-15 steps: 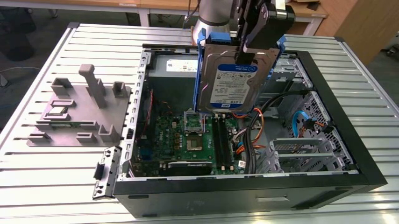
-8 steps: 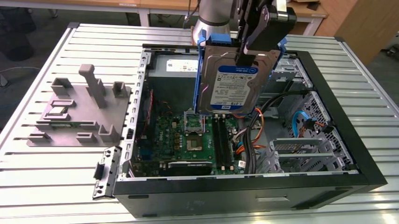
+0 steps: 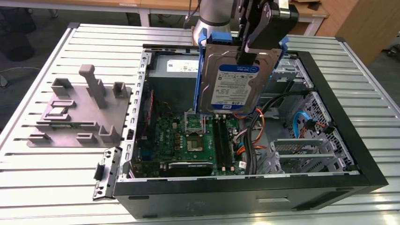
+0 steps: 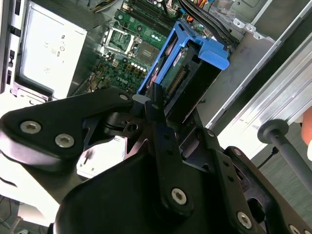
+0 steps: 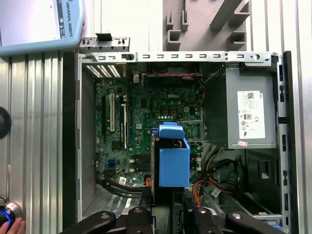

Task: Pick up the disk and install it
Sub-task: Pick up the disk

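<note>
The disk (image 3: pixel 234 84), a silver hard drive with a blue-and-white label in a blue plastic carrier frame, hangs on edge above the middle of the open computer case (image 3: pixel 250 190). My gripper (image 3: pixel 257 44) is shut on its upper end from above. In the second wrist view the black fingers (image 4: pixel 155 105) clamp the disk (image 4: pixel 192 68) over the green motherboard. In the first wrist view the blue carrier end of the disk (image 5: pixel 173 163) faces up toward the camera, above the motherboard (image 5: pixel 146 117).
A grey power-supply box (image 5: pixel 248 114) sits in one corner of the case. A metal drive cage (image 3: pixel 306 150) and orange and black cables (image 3: pixel 259 126) lie at the exterior view's right. A grey holder fixture (image 3: pixel 75 112) stands on the slatted table beside the case. A hand (image 5: pixel 9 226) rests near a button.
</note>
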Robot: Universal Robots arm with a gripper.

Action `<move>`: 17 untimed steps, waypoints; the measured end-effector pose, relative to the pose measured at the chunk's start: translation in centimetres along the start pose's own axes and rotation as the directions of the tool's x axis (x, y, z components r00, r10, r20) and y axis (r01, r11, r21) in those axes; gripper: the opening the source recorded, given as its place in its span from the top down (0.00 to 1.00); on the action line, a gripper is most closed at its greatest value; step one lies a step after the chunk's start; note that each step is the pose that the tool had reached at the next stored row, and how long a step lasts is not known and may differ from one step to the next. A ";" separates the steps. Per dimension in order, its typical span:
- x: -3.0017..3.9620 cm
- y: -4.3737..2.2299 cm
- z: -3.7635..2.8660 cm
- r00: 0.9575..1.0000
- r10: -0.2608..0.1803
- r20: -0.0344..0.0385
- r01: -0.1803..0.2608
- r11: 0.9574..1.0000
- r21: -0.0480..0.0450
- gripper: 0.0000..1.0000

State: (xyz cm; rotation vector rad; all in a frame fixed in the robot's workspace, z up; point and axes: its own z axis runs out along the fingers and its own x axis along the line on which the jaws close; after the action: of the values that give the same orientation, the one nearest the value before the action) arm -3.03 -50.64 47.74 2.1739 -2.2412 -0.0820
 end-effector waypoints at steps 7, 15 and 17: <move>-0.01 -0.37 -0.04 1.000 0.000 0.000 0.000 1.000 0.000 0.65; 0.17 -1.49 -0.10 1.000 0.000 0.000 0.000 1.000 -0.002 0.65; 0.40 -1.57 -0.11 1.000 0.000 0.000 0.000 1.000 -0.002 0.65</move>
State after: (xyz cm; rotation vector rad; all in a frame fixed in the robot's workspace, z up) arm -1.47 -51.09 47.76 2.1729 -2.2402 -0.0839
